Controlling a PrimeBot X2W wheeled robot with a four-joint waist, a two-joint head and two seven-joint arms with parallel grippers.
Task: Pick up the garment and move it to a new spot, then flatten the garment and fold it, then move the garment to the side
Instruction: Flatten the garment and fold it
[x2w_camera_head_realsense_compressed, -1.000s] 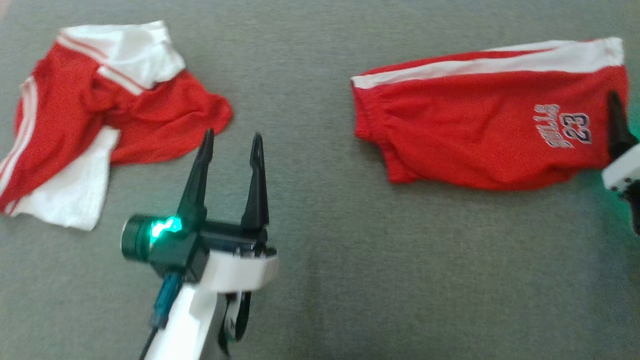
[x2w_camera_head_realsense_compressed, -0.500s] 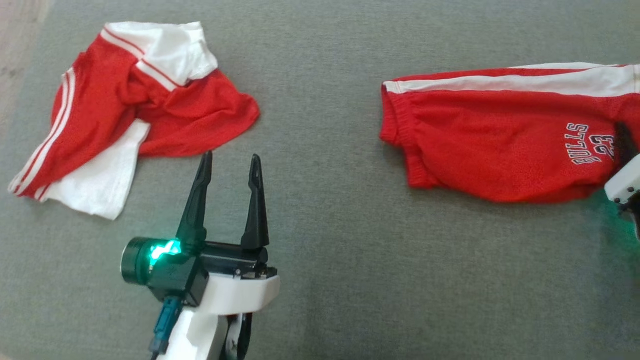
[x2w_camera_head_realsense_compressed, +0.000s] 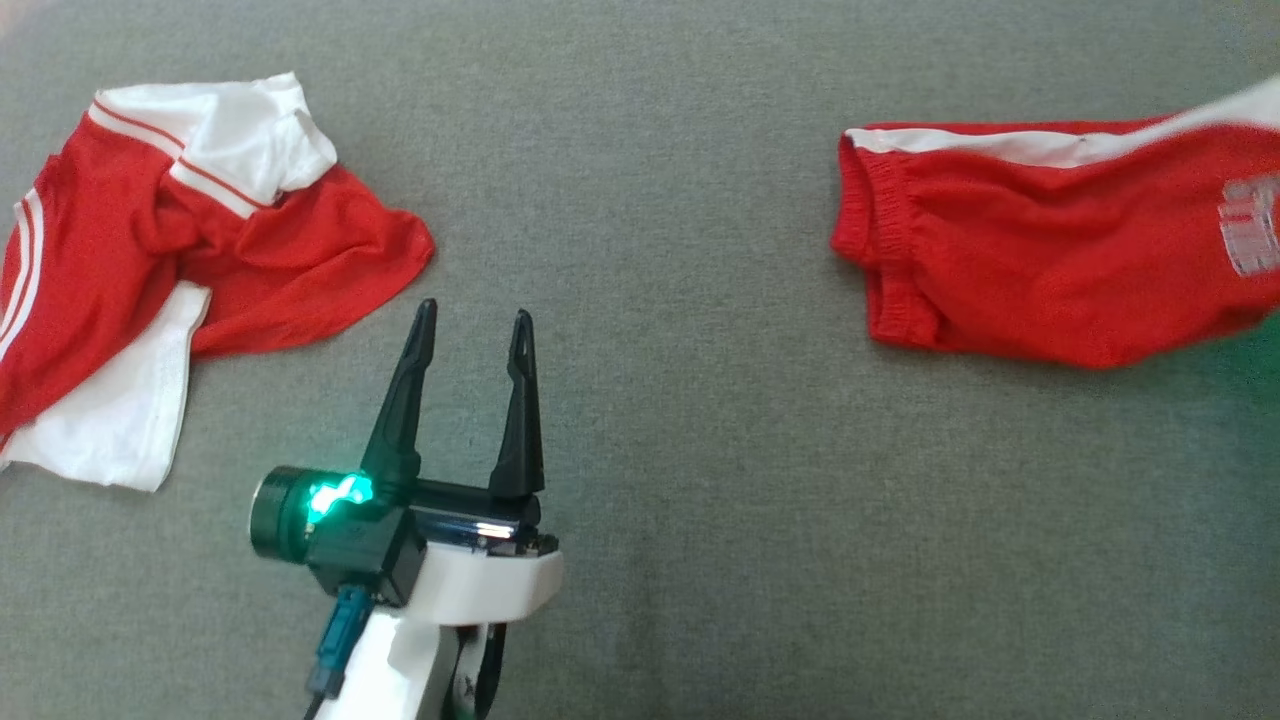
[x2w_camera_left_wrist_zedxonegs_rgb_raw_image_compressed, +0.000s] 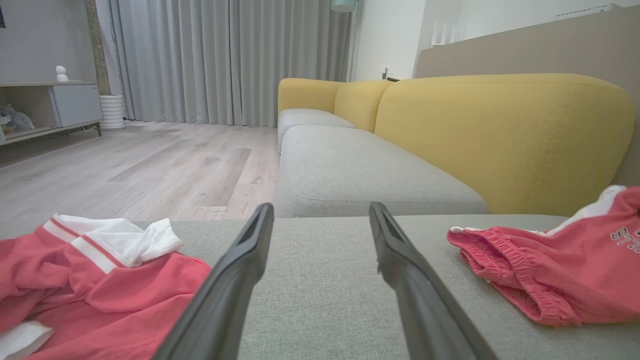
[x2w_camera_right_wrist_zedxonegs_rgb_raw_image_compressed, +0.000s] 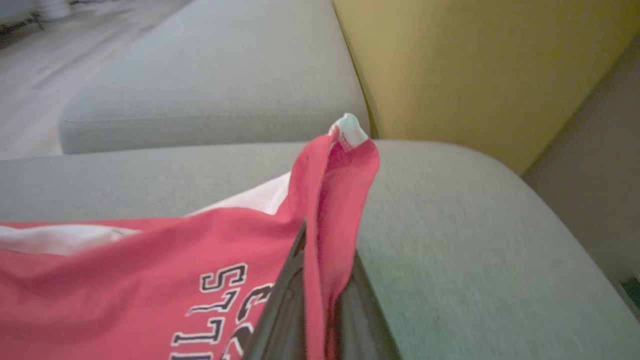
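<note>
Shorts (x2w_camera_head_realsense_compressed: 1040, 270), red mesh, fold pinched in right gripper (x2w_camera_right_wrist_zedxonegs_rgb_raw_image_compressed: 325, 252); left gripper (x2w_camera_head_realsense_compressed: 474, 312) spread wide.

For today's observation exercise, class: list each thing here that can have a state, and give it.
red shorts: one corner pinched up, rest lying folded in half
red and white jersey: crumpled, not held
left gripper: open, empty
right gripper: shut on the red shorts
</note>
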